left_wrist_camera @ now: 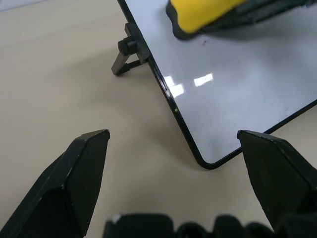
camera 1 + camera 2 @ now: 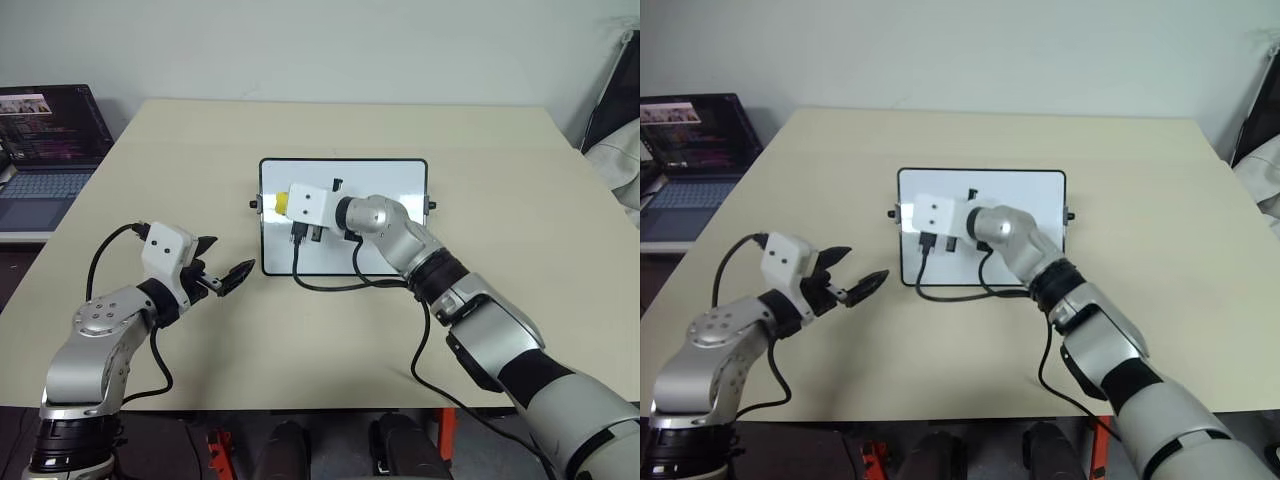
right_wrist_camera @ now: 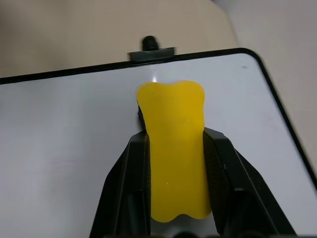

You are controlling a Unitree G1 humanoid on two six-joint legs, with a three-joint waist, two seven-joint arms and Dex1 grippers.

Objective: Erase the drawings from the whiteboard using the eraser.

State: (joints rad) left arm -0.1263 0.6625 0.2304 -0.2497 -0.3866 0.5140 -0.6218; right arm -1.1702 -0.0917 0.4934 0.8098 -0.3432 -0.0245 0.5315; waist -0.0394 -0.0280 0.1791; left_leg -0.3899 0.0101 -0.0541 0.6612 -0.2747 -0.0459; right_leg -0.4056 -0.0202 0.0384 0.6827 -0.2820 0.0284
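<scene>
I've got the eraser (image 3: 176, 148) clamped in the right gripper (image 2: 300, 206), flat over the board's (image 2: 400, 185) left end, left gripper (image 2: 222, 270) wide and idle beside its near-left corner, so I'd sweep rightward along its length.

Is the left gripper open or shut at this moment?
Open. The left gripper hangs beside the whiteboard with its two black fingers spread wide, holding nothing.

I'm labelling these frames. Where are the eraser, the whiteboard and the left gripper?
eraser (image 3: 176, 148), right wrist view, middle of its yellow top.
whiteboard (image 2: 385, 178), left eye view, bare white surface near the far edge.
left gripper (image 2: 224, 262), left eye view, midway between its fingertips.
</scene>
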